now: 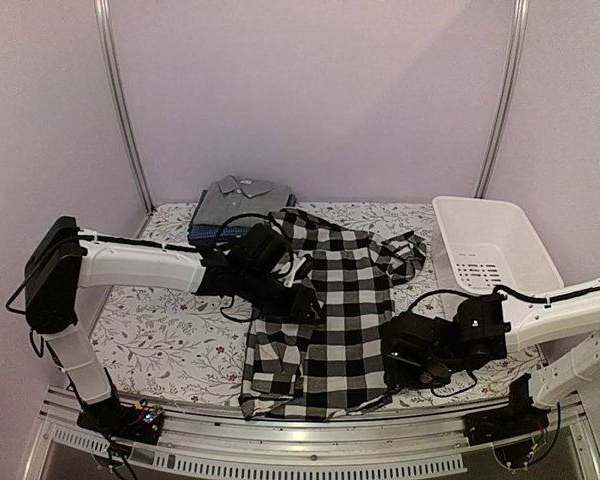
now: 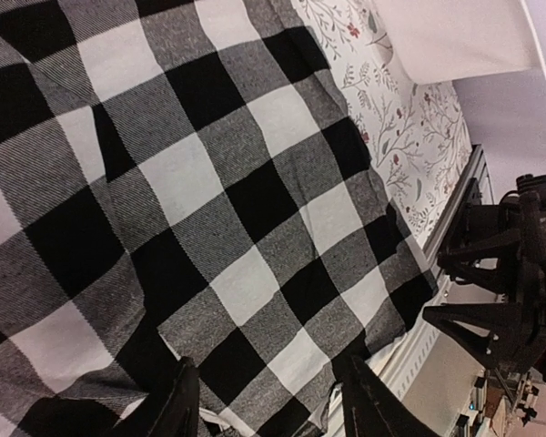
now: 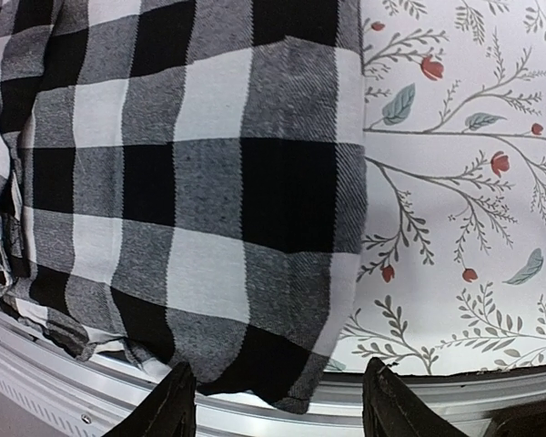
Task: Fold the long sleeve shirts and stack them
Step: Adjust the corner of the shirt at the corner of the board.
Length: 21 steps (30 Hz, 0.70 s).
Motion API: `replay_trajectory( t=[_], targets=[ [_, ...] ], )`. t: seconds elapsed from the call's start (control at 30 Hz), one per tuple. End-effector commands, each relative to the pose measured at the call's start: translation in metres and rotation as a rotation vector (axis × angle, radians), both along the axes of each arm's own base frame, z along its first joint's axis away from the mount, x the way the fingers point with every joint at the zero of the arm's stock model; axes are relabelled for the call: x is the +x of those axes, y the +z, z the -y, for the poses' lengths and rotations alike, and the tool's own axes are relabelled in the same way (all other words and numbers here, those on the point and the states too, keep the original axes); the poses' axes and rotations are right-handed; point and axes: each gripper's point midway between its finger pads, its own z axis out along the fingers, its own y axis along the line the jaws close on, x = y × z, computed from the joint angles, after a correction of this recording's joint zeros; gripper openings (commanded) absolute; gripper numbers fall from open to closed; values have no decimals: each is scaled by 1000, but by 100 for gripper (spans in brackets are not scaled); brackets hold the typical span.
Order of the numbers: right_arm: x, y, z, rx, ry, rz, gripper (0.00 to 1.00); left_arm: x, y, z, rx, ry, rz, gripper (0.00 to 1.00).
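Checked shirt (image 1: 325, 320) lies spread lengthwise on the bench (image 1: 160, 340), collar end toward the back and hem at the near edge, where it hangs slightly over the metal rail (image 1: 310, 435). One sleeve is bunched at the shirt's upper right, toward the white basket (image 1: 480, 235); the left side of the body is folded or rumpled inward near the hem. Grey shirt (image 1: 242, 195) sits folded at the back left of the bench, collar up, on top of a folded blue shirt (image 1: 205, 232) whose edge shows beneath it; both are just left of the checked shirt's collar end. Left hand (image 1: 302, 298) is over the upper left part of the checked shirt. In its wrist view the left hand (image 2: 268, 401) has its fingers (image 2: 182, 401) standing apart, roughly half spread, with the checked cloth (image 2: 209, 200) lying flat below them and nothing pinched between them. The floral bench cover (image 2: 409, 137) and a corner of the basket (image 2: 455, 36) show past the shirt's edge. Right hand (image 1: 402, 355) is at the shirt's right edge, low near the hem. In its wrist view the right hand (image 3: 278, 401) is likewise part-open, fingers (image 3: 177, 401) well separated and gripping nothing; the shirt's hem corner (image 3: 209, 182) lies ahead of them, floral bench (image 3: 455, 182) on the right, rail (image 3: 55, 373) along the bottom. Basket stands at the right rear, apart from the shirts.
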Motion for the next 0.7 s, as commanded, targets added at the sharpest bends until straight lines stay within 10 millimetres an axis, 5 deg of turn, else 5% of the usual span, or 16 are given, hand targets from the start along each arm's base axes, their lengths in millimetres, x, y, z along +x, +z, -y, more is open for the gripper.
replay_trajectory(
  t=[0.0, 0.2, 0.33, 0.67],
  targets=[
    [-7, -8, 7, 86, -66, -27, 63, -12, -3, 25, -22, -42, -1, 53],
    [4, -14, -9, 251, -99, -17, 63, -24, -26, 37, 6, -73, -34, 53],
    [13, -11, -11, 301, -137, 1, 54, -27, -38, 39, 25, -79, -49, 52],
    [17, 0, 6, 131, -120, 8, 2, -27, -71, 30, 104, -62, -80, 53]
  ],
)
